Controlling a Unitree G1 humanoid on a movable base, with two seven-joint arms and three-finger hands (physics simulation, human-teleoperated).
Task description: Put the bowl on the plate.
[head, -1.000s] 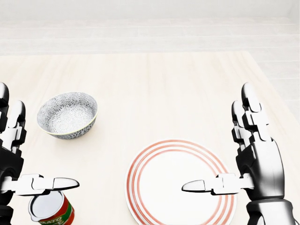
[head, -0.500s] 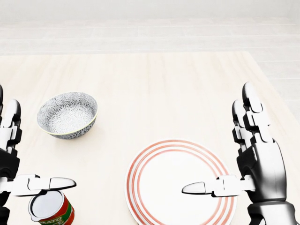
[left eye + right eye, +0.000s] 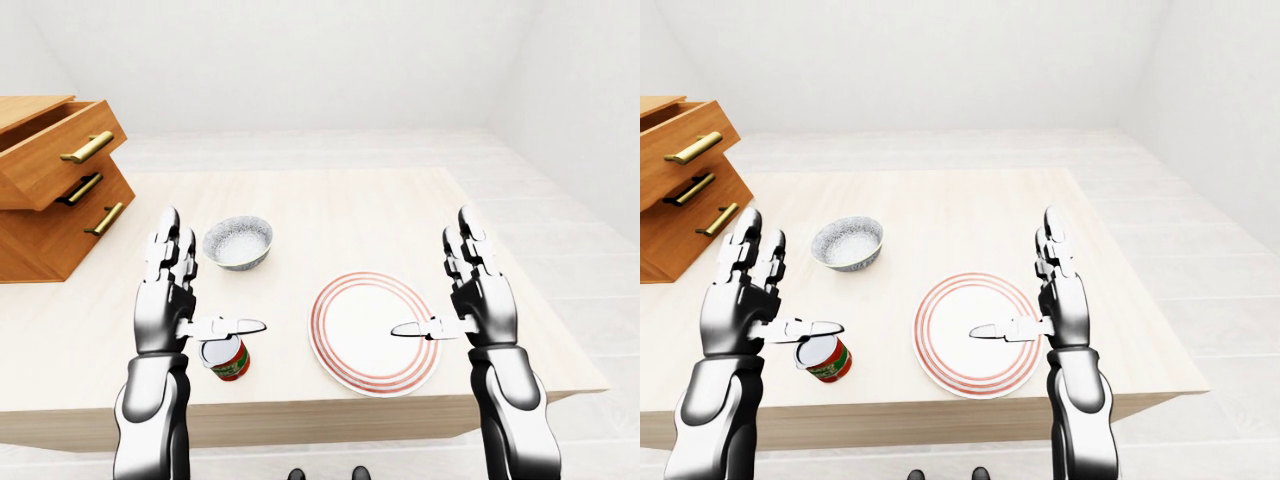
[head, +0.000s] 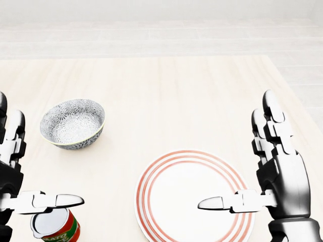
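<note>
Grey bowl (image 4: 72, 123) stands mouth-up; left hand (image 3: 165, 302) and right hand (image 3: 482, 300) fingers (image 4: 270, 107) splayed, empty.

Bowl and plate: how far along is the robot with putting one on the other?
Nothing looks done yet: the bowl sits on the table, apart from the empty plate, toward the head view's upper left. Nothing is in hand: the left hand and right hand are open, holding nothing. All of it is left: grasping the bowl, carrying it over and setting it on the plate.
</note>
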